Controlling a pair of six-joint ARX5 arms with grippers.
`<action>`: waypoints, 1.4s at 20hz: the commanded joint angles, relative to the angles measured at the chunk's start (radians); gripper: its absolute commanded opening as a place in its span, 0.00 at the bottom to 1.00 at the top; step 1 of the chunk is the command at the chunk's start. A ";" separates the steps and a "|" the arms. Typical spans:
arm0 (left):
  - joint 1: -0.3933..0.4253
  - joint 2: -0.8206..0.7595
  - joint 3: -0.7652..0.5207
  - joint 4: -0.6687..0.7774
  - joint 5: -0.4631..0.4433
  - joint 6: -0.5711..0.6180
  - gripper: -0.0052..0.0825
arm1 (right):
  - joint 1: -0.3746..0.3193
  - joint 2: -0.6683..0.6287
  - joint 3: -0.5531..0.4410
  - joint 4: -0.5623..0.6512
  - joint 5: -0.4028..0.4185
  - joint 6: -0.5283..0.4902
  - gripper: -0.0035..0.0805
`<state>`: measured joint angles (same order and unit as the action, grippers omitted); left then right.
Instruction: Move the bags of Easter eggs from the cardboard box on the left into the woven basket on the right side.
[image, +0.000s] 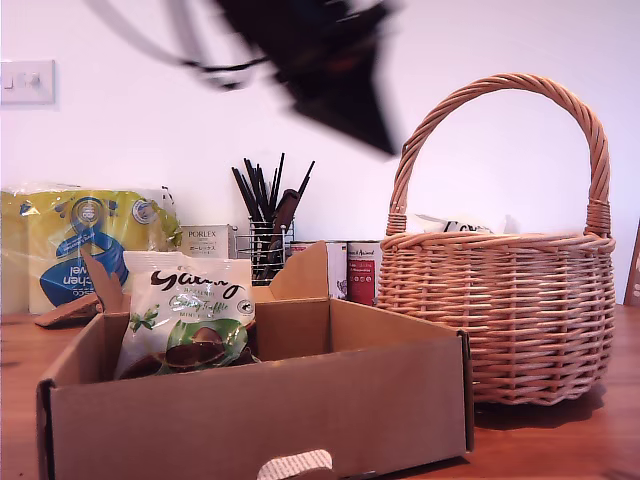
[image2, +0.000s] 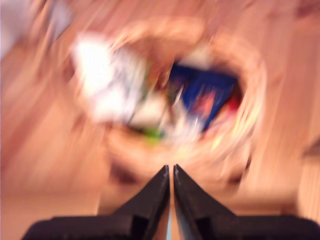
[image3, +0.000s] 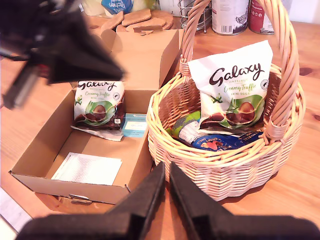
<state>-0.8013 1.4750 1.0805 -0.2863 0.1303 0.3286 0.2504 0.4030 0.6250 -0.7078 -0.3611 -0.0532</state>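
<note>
The last Galaxy bag (image3: 99, 104) is leaning upright inside the cardboard box (image3: 35, 150), against its far wall; the other bags are lying in the woven basket (image3: 220, 175) beside the box. Its glossy film could be slipping from a shallow pinch, I judge. My first pincer (image2: 172, 172) is blurring high above the basket, clenched and empty; my second pincer (image3: 166, 170) is hovering near the basket, clenched too.

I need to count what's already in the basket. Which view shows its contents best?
The second wrist view: it looks down into the basket at a Galaxy bag and a blue bag. The first wrist view is motion-blurred; the exterior view shows only the wall.
</note>
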 joint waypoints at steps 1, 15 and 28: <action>0.034 -0.056 -0.085 0.017 0.004 -0.008 0.03 | 0.004 0.000 0.011 0.008 -0.006 0.000 0.03; 0.335 -0.323 -0.263 0.005 0.047 0.008 0.03 | 0.005 0.039 0.011 0.010 -0.106 -0.034 0.03; 0.335 -0.235 -0.263 0.042 0.033 0.151 0.87 | 0.005 0.039 0.011 0.011 -0.111 -0.035 0.03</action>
<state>-0.4702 1.2156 0.8265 -0.2550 0.1635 0.4751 0.2504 0.4454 0.6250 -0.7048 -0.4656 -0.0807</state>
